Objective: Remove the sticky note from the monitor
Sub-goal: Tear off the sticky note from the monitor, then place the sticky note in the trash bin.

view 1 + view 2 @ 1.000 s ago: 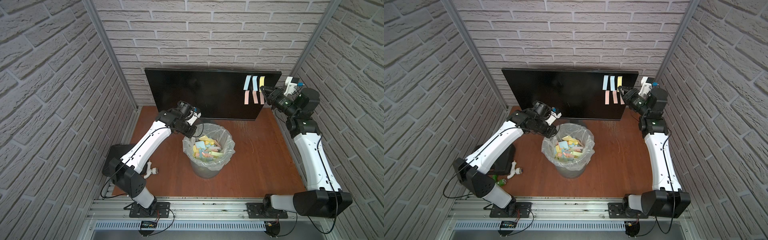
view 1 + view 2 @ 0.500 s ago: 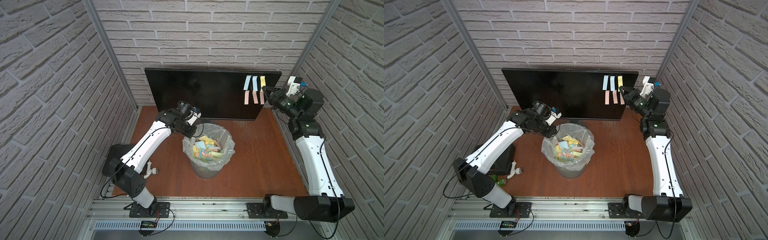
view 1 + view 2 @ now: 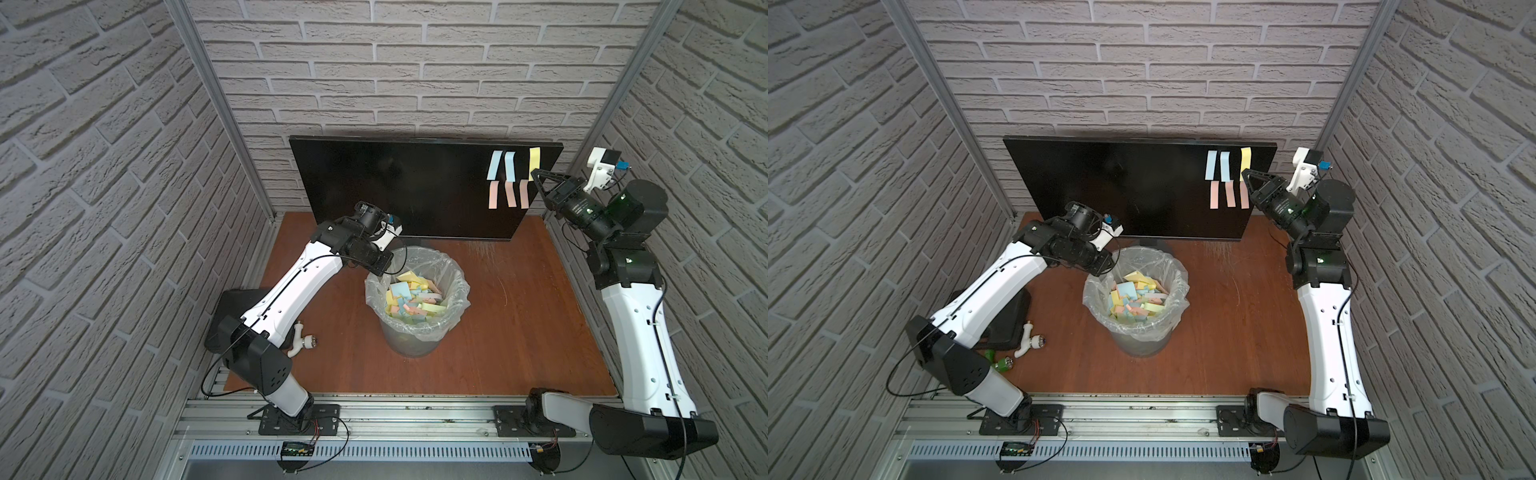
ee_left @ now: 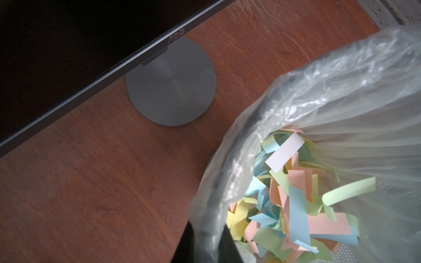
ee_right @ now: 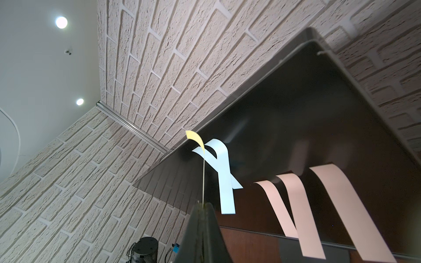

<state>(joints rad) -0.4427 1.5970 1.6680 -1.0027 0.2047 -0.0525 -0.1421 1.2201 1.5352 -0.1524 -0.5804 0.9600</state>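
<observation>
- The yellow sticky note [image 3: 535, 156] you are after is off the monitor, in front of its upper right corner. Its upper end curls free in front of the screen, and its lower end points toward your right arm.
- Your right gripper [image 3: 535, 171] has its jaws pressed together on that lower end. In the right wrist view the yellow note [image 5: 195, 138] runs edge-on as a thin straight line from the gripper tip [image 5: 201, 207] up to the curl.
- Just beside it on the screen you have two blue notes [image 3: 502, 165] in a row. Three pink notes [image 3: 508, 194] hang in the row below, all with loose lower ends.
- The monitor stands upright at the back of the wooden table [image 3: 519, 324], on a round grey base [image 4: 170, 84].
- In front of it sits the waste bin [image 3: 415, 345] with a clear liner, holding a heap of discarded coloured notes [image 3: 411, 301].
- Your left gripper [image 3: 380, 268] is at the bin's rim on the monitor side, jaws together. Liner plastic lies across its tip in the left wrist view, and you cannot tell whether it is pinched.
- Beside your left arm's base lie a black slab [image 3: 232, 303] and a small white fitting [image 3: 301, 340].
</observation>
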